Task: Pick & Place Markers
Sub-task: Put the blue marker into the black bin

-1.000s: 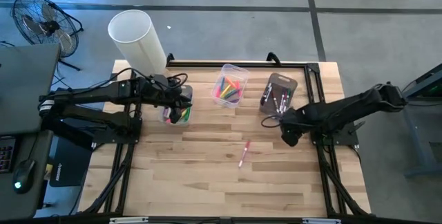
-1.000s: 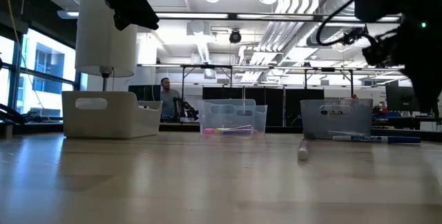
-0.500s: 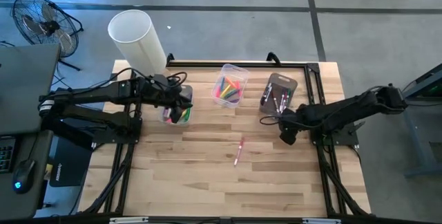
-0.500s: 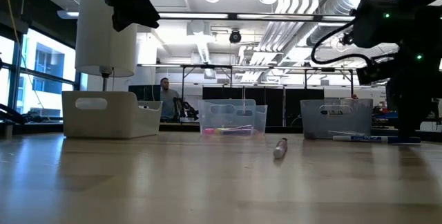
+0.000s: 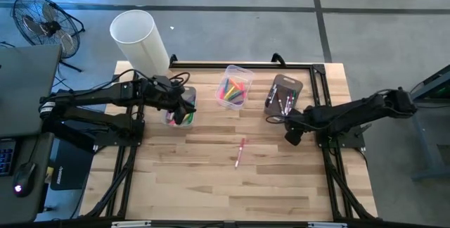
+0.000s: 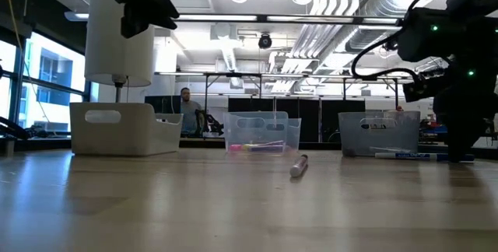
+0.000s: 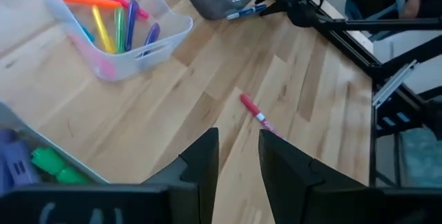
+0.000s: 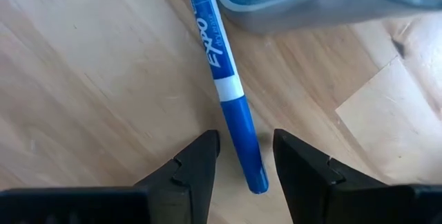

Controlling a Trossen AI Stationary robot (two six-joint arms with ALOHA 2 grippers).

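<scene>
A red-and-pink marker [image 5: 240, 152] [image 6: 298, 166] [image 7: 254, 112] lies loose mid-table. A blue marker [image 8: 224, 79] [image 6: 424, 156] lies flat beside the grey bin [image 5: 283, 94]. My right gripper [image 8: 245, 160] [image 5: 291, 134] is low over it, open, one finger on each side of its cap end without touching. My left gripper [image 7: 238, 158] [image 5: 184, 105] hangs open and empty above the left bin [image 5: 177, 115], which holds green and purple markers [image 7: 41, 165]. The clear middle bin [image 5: 234, 87] [image 7: 110, 34] holds several bright markers.
A tall white cylinder [image 5: 139, 39] stands at the far left corner behind the left bin. The three bins sit in a row along the far side [image 6: 124, 127] [image 6: 262, 133] [image 6: 379, 133]. Bare wood [image 5: 232, 186] stretches across the near half. A fan [image 5: 42, 20] stands off the table.
The red-and-pink marker has rolled along the table toward the left, away from my right gripper. My right gripper has come down toward the table beside the grey bin, over the blue marker.
</scene>
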